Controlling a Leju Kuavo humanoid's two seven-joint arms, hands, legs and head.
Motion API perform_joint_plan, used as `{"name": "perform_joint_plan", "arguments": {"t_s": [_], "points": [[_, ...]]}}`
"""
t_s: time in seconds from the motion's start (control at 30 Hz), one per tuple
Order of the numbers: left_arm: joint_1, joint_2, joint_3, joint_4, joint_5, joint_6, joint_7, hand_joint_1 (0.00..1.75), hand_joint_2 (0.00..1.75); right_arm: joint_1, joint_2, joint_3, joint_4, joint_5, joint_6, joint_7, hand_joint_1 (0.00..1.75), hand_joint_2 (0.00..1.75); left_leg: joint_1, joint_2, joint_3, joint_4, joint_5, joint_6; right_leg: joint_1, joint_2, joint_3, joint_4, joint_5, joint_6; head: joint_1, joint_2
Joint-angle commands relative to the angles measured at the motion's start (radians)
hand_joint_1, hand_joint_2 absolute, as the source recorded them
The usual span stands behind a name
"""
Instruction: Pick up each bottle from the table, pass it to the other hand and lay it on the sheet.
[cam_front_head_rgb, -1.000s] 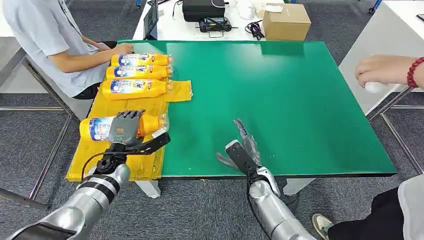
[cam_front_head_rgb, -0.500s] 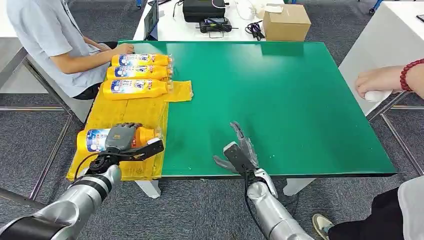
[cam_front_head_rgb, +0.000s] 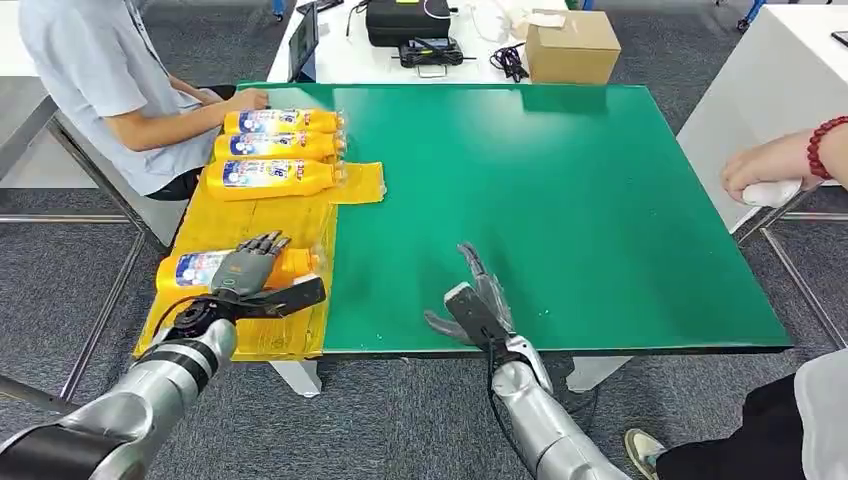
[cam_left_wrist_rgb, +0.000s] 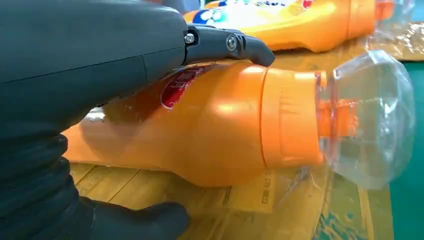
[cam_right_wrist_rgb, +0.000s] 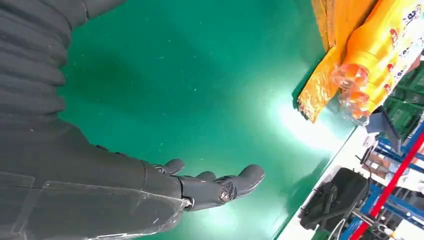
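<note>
Green bench (cam_front_head_rgb: 560, 200), yellow sheet (cam_front_head_rgb: 250, 225) at nine o'clock: left hand (cam_front_head_rgb: 250, 272) fingers loose over the laid-down bottle (cam_front_head_rgb: 205, 268), apparently releasing; right hand (cam_front_head_rgb: 478, 305) spread, empty.

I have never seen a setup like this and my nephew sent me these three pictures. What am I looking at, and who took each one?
This is a humanoid robot with two silver arms and jointed hands. The wide picture comes from a camera high on its body, looking down at a green table. The two close-ups come from cameras at its wrists.

A yellow sheet covers the table's left side, with three orange bottles lying in a row at its far end. A fourth bottle lies on the sheet nearer the robot, and the left hand rests over it with fingers lifting apart; the left wrist close-up shows that same bottle. The right hand is open and holds nothing. People sit at both sides.
</note>
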Motion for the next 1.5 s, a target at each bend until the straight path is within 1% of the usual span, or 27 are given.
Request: {"name": "perform_joint_plan", "arguments": {"t_s": [0.03,0.37,0.47,0.57,0.7,0.77,0.83,0.87,0.9,0.93,1.0,1.03,1.23,1.43,1.5], "points": [[0.016,0.017,-0.007,0.087,0.028,-0.163,-0.042,0.00,1.75,-0.068,0.006,-0.004,0.103,-0.005,0.010,-0.020,0.00,1.75,0.000,0.004,0.005,-0.002,-0.001,-0.001,0.000,0.004,0.003,-0.001,0.000,-0.002,0.000,0.000],[0.016,0.025,-0.013,0.081,0.028,-0.179,-0.053,0.00,1.75,-0.075,0.008,-0.002,0.112,-0.006,0.008,-0.026,0.00,1.75,0.000,0.004,0.007,-0.002,-0.001,-0.001,0.000,0.004,0.005,-0.001,0.000,-0.002,0.000,0.000],[0.022,0.024,-0.008,0.067,0.045,-0.152,-0.075,0.00,1.75,-0.076,0.007,-0.001,0.122,-0.010,0.008,-0.028,0.00,1.75,0.000,0.004,0.007,-0.002,-0.001,-0.001,0.000,0.004,0.005,-0.001,0.000,-0.002,0.000,0.000],[0.023,0.027,-0.023,0.044,0.041,-0.088,-0.107,0.00,1.75,-0.076,0.007,0.001,0.131,-0.011,0.006,-0.034,0.00,1.75,0.000,0.003,0.007,-0.002,-0.001,-0.001,0.000,0.003,0.005,-0.001,0.000,-0.002,0.000,0.000],[0.025,0.033,-0.018,-0.002,0.095,-0.067,-0.167,0.00,1.75,-0.069,0.010,0.005,0.136,-0.011,0.002,-0.039,0.00,1.75,0.000,0.003,0.006,-0.001,-0.001,-0.001,0.000,0.003,0.005,0.000,0.000,-0.002,0.000,0.000],[0.035,0.046,-0.034,-0.047,0.099,-0.004,-0.199,0.00,1.75,-0.067,0.010,0.010,0.139,-0.006,-0.003,-0.040,0.00,1.75,0.000,0.002,0.006,-0.001,-0.001,-0.002,0.000,0.002,0.005,0.000,0.000,-0.002,0.000,0.000],[0.040,0.051,-0.034,-0.066,0.122,0.010,-0.209,0.00,1.75,-0.068,0.010,0.008,0.142,-0.010,-0.001,-0.044,0.00,1.75,0.001,0.003,0.006,-0.001,-0.001,-0.002,0.001,0.003,0.005,-0.001,0.000,-0.003,0.000,0.000],[0.047,0.056,-0.038,-0.085,0.136,0.040,-0.216,0.00,1.75,-0.069,0.010,0.011,0.143,-0.008,0.001,-0.046,0.00,1.75,0.000,0.002,0.005,-0.001,0.000,-0.001,0.000,0.001,0.004,0.000,0.000,-0.002,0.000,0.000],[0.064,0.061,-0.042,-0.117,0.141,0.117,-0.220,0.00,1.75,-0.067,0.011,0.007,0.139,-0.010,-0.014,-0.050,0.00,1.75,0.001,0.002,0.005,-0.001,-0.001,-0.002,0.001,0.002,0.004,0.000,0.000,-0.002,0.000,0.000],[0.071,0.060,-0.041,-0.125,0.140,0.160,-0.214,0.00,1.75,-0.065,0.012,0.001,0.134,-0.017,-0.020,-0.057,0.00,1.75,0.001,0.002,0.005,-0.001,-0.001,-0.001,0.001,0.001,0.004,0.000,0.000,-0.002,0.000,0.000],[0.081,0.034,-0.025,-0.142,0.168,0.235,-0.183,0.00,1.75,-0.052,0.007,-0.007,0.106,-0.020,-0.044,-0.057,0.00,1.75,0.001,0.002,0.004,0.000,-0.001,-0.002,0.001,0.001,0.003,0.000,-0.001,-0.002,0.001,0.000],[0.085,0.032,-0.029,-0.150,0.168,0.261,-0.182,0.00,1.75,-0.050,0.004,-0.006,0.100,-0.021,-0.038,-0.055,0.00,1.75,0.000,0.001,0.002,0.000,0.000,-0.001,0.000,0.000,0.001,0.001,-0.001,-0.002,0.000,0.000],[0.097,0.029,-0.048,-0.149,0.174,0.293,-0.198,0.00,1.75,-0.039,-0.012,0.003,0.082,-0.010,-0.036,-0.047,0.00,1.75,0.001,0.000,0.001,0.000,-0.001,-0.002,0.001,-0.001,0.000,0.000,-0.002,-0.002,0.000,0.000],[0.099,0.010,-0.057,-0.155,0.195,0.335,-0.212,0.00,1.75,-0.043,-0.010,0.004,0.081,-0.011,-0.031,-0.045,0.00,1.75,0.001,0.000,-0.003,0.000,0.000,-0.001,0.001,-0.001,-0.004,0.000,-0.001,-0.001,0.000,0.000],[0.098,0.006,-0.058,-0.156,0.195,0.334,-0.212,0.00,1.75,-0.042,-0.010,0.005,0.081,-0.011,-0.031,-0.045,0.00,1.75,0.001,-0.001,0.000,0.001,-0.001,-0.002,0.002,-0.001,-0.001,0.000,-0.002,-0.003,0.001,0.000]]}}
